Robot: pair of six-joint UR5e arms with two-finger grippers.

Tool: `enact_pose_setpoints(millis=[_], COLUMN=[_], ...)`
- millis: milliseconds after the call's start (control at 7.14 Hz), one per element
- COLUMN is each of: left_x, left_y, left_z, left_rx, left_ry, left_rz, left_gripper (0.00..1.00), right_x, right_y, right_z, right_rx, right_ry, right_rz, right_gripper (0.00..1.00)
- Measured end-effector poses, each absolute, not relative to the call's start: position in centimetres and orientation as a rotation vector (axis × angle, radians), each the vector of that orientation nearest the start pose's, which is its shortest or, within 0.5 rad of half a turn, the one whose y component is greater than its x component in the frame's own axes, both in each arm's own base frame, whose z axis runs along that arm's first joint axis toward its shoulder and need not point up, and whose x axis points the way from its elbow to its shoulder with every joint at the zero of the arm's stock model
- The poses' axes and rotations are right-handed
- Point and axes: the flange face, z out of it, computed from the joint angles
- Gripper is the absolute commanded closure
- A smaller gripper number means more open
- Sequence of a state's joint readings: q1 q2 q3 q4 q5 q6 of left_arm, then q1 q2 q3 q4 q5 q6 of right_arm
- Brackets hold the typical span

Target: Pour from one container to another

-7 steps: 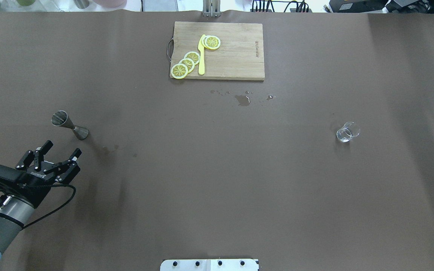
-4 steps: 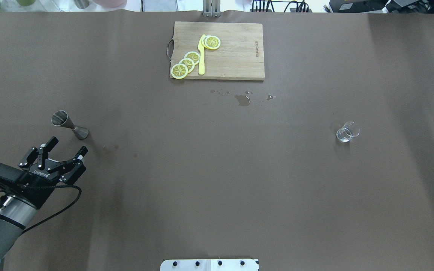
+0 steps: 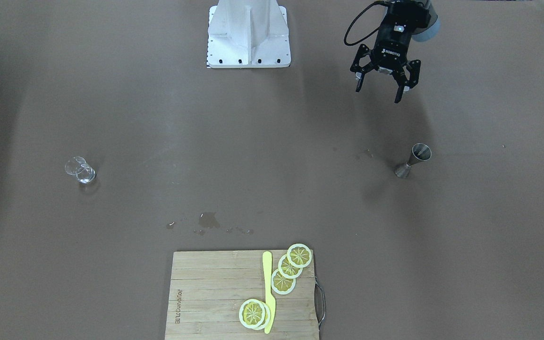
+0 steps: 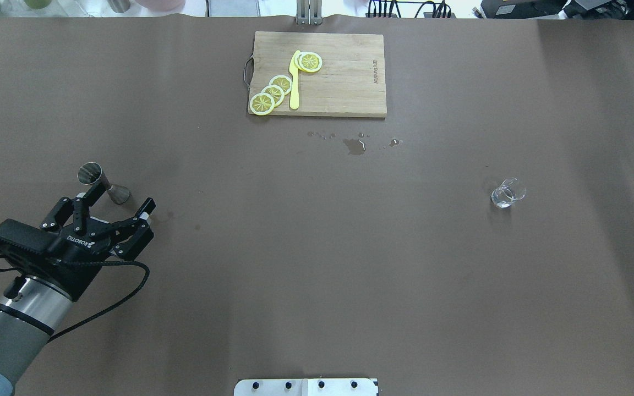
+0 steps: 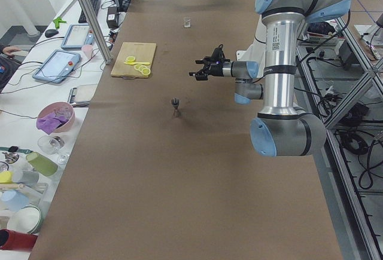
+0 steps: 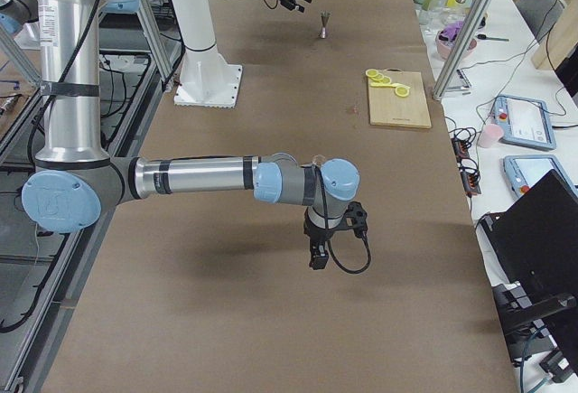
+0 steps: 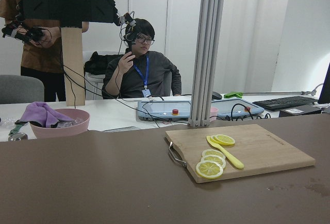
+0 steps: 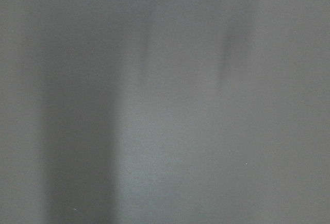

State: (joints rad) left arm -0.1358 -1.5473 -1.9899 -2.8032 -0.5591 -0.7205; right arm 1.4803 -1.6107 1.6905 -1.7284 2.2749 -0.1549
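Observation:
The steel jigger [image 4: 102, 183] stands upright on the brown table at the left, also seen in the front view [image 3: 412, 160]. My left gripper [image 4: 124, 196] is open and hovers above the table on the robot's side of the jigger; in the front view the left gripper [image 3: 378, 93] is well apart from it, with nothing between its fingers. The clear glass tumbler [image 4: 507, 193] stands far off on the right side [image 3: 79, 171]. My right gripper [image 6: 316, 257] shows only in the exterior right view and at the top edge of the left view, pointing down over the table; I cannot tell whether it is open or shut.
A wooden cutting board [image 4: 344, 82] with lemon slices [image 4: 271, 94] and a yellow knife [image 4: 294, 82] lies at the far middle. Small wet spots [image 4: 355, 146] sit in front of the board. The robot's white base plate [image 3: 248, 42] is at the near edge.
My left gripper, still open, has moved up and to the right, away from the jigger; one finger now overlaps it in the overhead view. Jigger and glass have not moved.

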Motion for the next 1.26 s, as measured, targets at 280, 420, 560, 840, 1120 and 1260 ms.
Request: enact_pose_setpoints(millis=[280,420,560,840,1120,1260], left_x=[38.6,39.6,40.4,41.2,41.3,41.4], left_y=[-28.2,-28.5,-28.8,-28.9,-28.7,-28.7], left_z=[27.4,25.4,24.1,22.8,21.0,19.9], left_rx=[1.331,1.329,1.322,1.301,1.274,1.262], left_ry=[0.87,0.859,0.855,0.867,0.878,0.889], left_rz=[-0.258,-0.25,-0.239,-0.21,-0.177,-0.177], left_gripper=[0.03,0.04,0.04,0.04,0.03,0.03], right_x=[2.6,2.6,2.6,2.6,2.6,2.6], right_y=[-47.2,-47.2,-47.2,-47.2,-47.2,-47.2], right_z=[64.0,64.0,64.0,64.0,64.0,64.0], right_rx=[-0.052,-0.052,-0.053,-0.053,-0.052,-0.052], right_ry=[-0.707,-0.707,-0.707,-0.707,-0.707,-0.707], right_rz=[-0.208,-0.208,-0.207,-0.208,-0.208,-0.208], right_gripper=[0.0,0.0,0.0,0.0,0.0,0.0])
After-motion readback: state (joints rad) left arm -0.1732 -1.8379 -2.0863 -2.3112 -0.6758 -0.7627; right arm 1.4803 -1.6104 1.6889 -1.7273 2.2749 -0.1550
